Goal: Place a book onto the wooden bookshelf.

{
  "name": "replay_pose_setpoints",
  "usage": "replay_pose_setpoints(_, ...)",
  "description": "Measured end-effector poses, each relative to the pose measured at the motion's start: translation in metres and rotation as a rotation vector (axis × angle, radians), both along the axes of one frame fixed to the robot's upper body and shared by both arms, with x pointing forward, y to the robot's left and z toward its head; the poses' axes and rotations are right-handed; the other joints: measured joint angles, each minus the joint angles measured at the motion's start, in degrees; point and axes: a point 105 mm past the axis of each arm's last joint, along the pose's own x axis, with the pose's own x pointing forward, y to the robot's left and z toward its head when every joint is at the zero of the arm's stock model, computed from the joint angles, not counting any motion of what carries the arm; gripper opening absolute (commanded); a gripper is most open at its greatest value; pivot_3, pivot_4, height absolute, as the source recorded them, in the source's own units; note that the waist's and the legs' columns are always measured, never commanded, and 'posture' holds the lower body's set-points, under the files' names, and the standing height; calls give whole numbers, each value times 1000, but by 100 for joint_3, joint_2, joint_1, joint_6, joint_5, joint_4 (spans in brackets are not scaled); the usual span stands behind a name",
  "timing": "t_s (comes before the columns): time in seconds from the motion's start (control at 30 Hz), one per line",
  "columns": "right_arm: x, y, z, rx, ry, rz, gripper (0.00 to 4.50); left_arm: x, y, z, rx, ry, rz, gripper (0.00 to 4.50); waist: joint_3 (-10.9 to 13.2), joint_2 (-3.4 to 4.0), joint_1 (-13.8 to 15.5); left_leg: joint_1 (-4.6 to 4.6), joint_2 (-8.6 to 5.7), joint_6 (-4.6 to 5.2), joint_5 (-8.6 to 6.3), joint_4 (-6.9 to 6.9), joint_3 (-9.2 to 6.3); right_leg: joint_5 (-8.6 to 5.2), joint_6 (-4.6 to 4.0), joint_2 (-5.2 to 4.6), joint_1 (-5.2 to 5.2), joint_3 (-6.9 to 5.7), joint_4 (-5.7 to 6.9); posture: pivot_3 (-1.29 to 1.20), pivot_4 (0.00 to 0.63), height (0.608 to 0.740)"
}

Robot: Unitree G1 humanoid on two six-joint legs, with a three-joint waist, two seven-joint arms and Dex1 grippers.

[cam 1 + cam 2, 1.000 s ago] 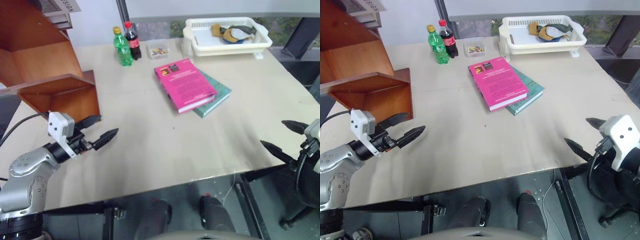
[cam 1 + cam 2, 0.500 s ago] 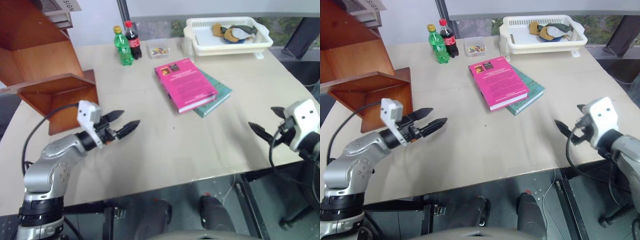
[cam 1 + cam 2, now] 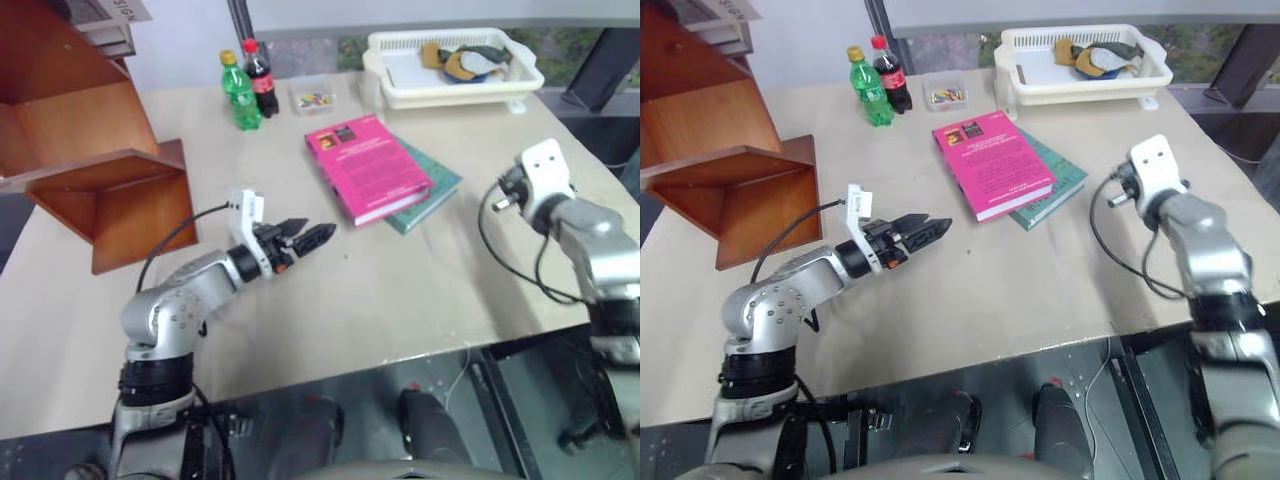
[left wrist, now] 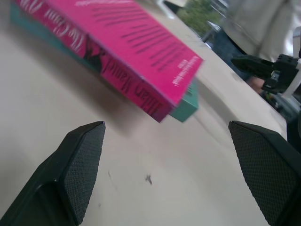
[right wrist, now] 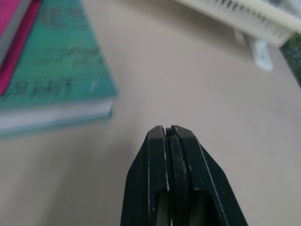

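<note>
**The pink book is not picked up yet**

On the far left stands the wooden bookshelf [image 3: 95,165], big and reddish-brown, at the left edge of the table [image 3: 300,310]. No pink book is on it.

Next comes the left gripper [image 3: 302,238]. Its two black fingers are spread apart and hold nothing. It points at the book [image 3: 368,168] and is near it, but not touching.

The book is bright pink and thick. It lies flat in the middle of the table, on top of a thinner green book [image 3: 432,195]. Behind them are two bottles [image 3: 252,88] and a white basket [image 3: 455,70].

On the right is the right gripper [image 5: 170,136]. Its fingers are pressed together with nothing between them. It sits just beside the green book's corner.

So the job has hardly begun, I think. The book must be grabbed, lifted, carried left across the table, and set on the shelf.
</note>
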Motion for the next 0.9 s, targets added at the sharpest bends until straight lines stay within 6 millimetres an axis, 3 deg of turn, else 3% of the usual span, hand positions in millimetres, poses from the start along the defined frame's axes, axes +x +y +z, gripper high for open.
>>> replay_pose_setpoints(0.1, 17, 0, 2, -28, -18, -5, 64, 9, -14, -9, -86, 98, 21, 4500, 1, -2, 14, -12, -2, -1, 0, 1, -10, 0, -1, -4, -7, -9, 0, 0, 150, 740)
replay_pose_setpoints(0.2, 20, 7, 5, -26, -38, 60, 940, 23, -29, -10, -183, 177, 56, 4500, -3, -6, 12, -69, -7, -1, 0, 7, -30, 1, 0, -13, -54, -16, -8, 0, 150, 740)
replay_pose_setpoints(0.23, 16, 11, 9, -4, -62, 108, 1495, 30, -37, -8, -225, 207, 65, 4500, -3, -7, 9, -108, -15, -1, 0, 14, -33, 2, 0, -23, -94, -16, 2, 0, 150, 740)
replay_pose_setpoints(0.27, 14, 15, 10, 1, -70, 130, 1778, 32, -38, -8, -239, 215, 72, 4500, -3, -6, -1, -115, -16, -1, 0, 15, -31, 2, 0, -24, -103, -14, 4, 0, 150, 740)
replay_pose_setpoints(0.37, -22, 27, 14, 91, -106, 282, 3305, 39, -41, -6, -283, 243, 101, 4500, -4, -5, 2, -134, -13, -1, 0, 9, -48, 1, 0, -26, -111, -37, -2, 0, 150, 740)
replay_pose_setpoints(0.43, -63, 35, 14, 141, -88, 391, 4290, 40, -38, -5, -287, 249, 109, 4500, -5, -1, 5, -159, -17, -1, -1, 11, -53, 1, 0, -30, -134, -40, 1, 0, 150, 740)
replay_pose_setpoints(0.53, -112, 44, 27, 189, -70, 498, 4413, 42, -36, -6, -298, 270, 105, 4500, -6, 4, 25, -160, -25, 1, -2, 18, -47, 1, 2, -34, -138, -31, -5, 0, 150, 740)
replay_pose_setpoints(0.57, -138, 53, 34, 170, -53, 561, 4413, 43, -33, -8, -314, 285, 111, 4500, -7, 5, 61, -153, -22, 1, -2, 21, -51, 1, 2, -31, -133, -36, 1, 0, 150, 740)
replay_pose_setpoints(0.6, -153, 61, 41, 160, -57, 604, 4413, 45, -29, -10, -323, 299, 122, 4500, -7, 0, 43, -140, -18, 1, -2, 24, -47, 2, 3, -24, -118, -33, 5, 0, 150, 740)
replay_pose_setpoints(0.7, -180, 74, 53, 165, -62, 652, 4413, 51, -35, -9, -344, 327, 100, 4500, -4, -6, 70, -79, -16, 20, -13, 22, -44, 3, 9, -22, -49, -37, 3, 0, 150, 740)
replay_pose_setpoints(0.9, -200, 86, 50, 192, -31, 662, 4413, 59, -46, -3, -379, 349, 44, 4500, -5, -6, 115, -69, -17, 2, 1, 47, -38, 15, 25, -18, -34, -36, 11, 0, 150, 740)
